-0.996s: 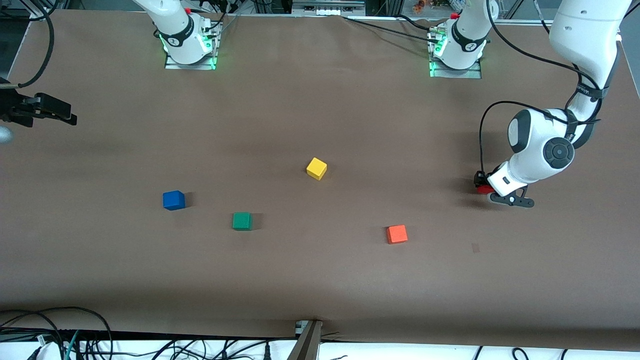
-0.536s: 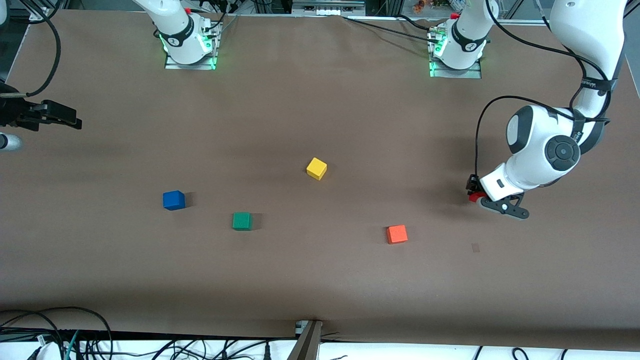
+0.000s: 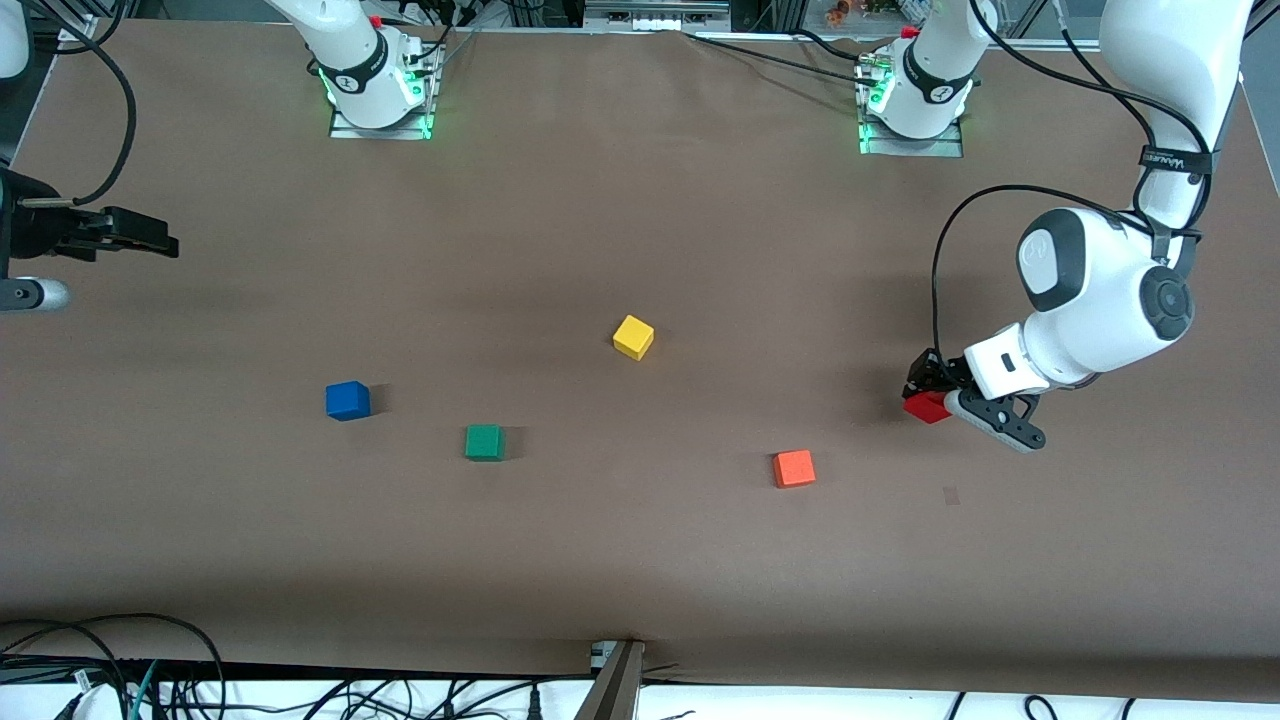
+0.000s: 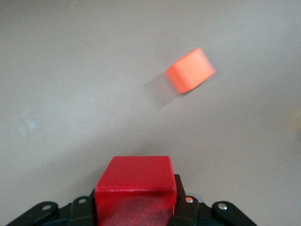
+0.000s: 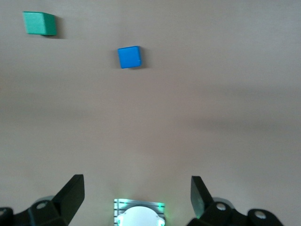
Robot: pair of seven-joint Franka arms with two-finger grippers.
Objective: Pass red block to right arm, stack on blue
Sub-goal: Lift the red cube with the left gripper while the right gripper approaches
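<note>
The red block [image 3: 927,407] is up off the table, held in my left gripper [image 3: 926,396], which is shut on it over the left arm's end of the table. In the left wrist view the red block [image 4: 135,181] fills the space between the black fingers [image 4: 187,214]. The blue cube [image 3: 347,400] rests on the table toward the right arm's end, and it also shows in the right wrist view [image 5: 129,57]. My right gripper [image 3: 150,240] hangs open and empty over the table's edge at the right arm's end, well apart from the blue cube.
An orange cube [image 3: 794,468] lies on the table not far from the held red block. A green cube [image 3: 484,442] sits beside the blue one, and a yellow cube [image 3: 633,337] is near the middle. The right arm's base [image 5: 138,214] shows between the right gripper's fingers.
The left gripper has carried the red block a short way toward the middle of the table, and its wrist has turned. The right gripper has drifted slightly inward from the table's edge.
</note>
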